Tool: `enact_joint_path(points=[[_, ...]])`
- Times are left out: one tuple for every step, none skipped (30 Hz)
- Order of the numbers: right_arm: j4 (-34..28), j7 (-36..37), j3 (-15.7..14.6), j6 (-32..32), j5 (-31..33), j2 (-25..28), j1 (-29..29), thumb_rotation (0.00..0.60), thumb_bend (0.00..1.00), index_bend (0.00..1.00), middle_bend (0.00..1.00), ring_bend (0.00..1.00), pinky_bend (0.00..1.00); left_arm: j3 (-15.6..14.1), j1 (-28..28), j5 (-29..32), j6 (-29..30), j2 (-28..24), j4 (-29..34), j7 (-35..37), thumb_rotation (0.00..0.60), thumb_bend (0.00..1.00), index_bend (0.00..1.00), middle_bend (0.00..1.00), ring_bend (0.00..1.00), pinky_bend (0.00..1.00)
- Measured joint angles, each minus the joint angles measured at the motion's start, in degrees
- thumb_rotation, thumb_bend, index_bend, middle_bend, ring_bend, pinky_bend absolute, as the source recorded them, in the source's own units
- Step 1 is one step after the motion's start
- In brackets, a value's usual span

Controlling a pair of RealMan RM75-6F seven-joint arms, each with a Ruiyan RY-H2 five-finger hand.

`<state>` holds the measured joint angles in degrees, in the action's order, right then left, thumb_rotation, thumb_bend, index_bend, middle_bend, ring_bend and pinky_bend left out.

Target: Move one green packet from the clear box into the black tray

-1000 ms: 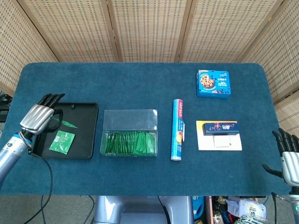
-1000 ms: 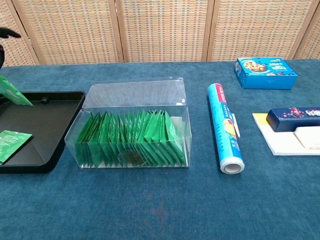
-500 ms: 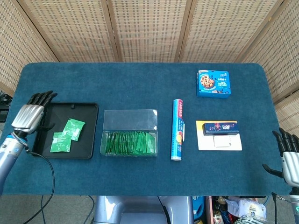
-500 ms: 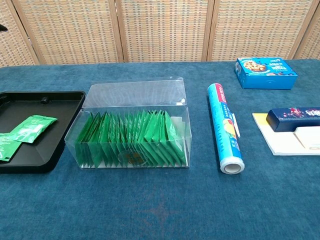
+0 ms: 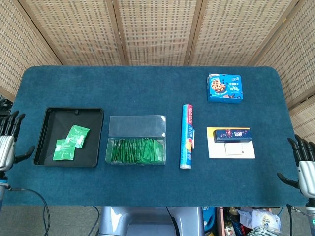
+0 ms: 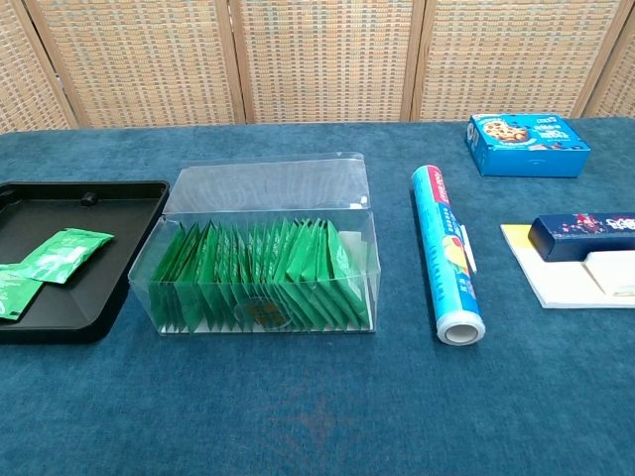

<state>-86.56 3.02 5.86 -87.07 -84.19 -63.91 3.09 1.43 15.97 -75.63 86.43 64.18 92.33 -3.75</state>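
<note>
A blue-covered worktop (image 5: 147, 93) is seen from above in the head view, backed by woven screens. At the left of the frame a black tray (image 5: 47, 147) holds two green packets: one green packet (image 5: 78, 136) lies tilted, overlapping the upper corner of a second packet (image 5: 63, 151) just below and to its left. Just to the right of the tray, a clear box (image 5: 137, 140) is filled with a row of upright green packets (image 6: 260, 273). Further right, a rolled blue tube of wrap (image 5: 186, 136) lies lengthwise, and beyond it a dark blue box (image 5: 232, 134) rests on a white pad (image 5: 231, 149). A blue cookie box (image 5: 225, 88) sits in the upper right. The left hand (image 5: 6, 146) is found at the far left edge, off the worktop and apart from the tray, with fingers spread and nothing held. The right hand (image 5: 305, 169) is at the lower right edge, likewise empty with fingers apart. Neither hand is caught by the chest view.
</note>
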Motion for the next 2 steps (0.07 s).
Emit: enact_joint_path(points=[[0.0,0.0,0.0,-0.1,-0.1,0.0,0.0,0.6,0.0,0.0,0.0,0.0,0.0,-0.2,-0.2,-0.6,0.0,0.0,0.0,0.0,0.6,0.26,0.0,0.0,0.0,0.0],[0.1,-0.1,0.0,-0.3,-0.2,-0.1,-0.1,0.6,0.0,0.0,0.0,0.0,0.0,-0.3,-0.4,-1.1,0.1,-0.1,0.1,0.1,0.6,0.26,0.0,0.0,0.0,0.0]])
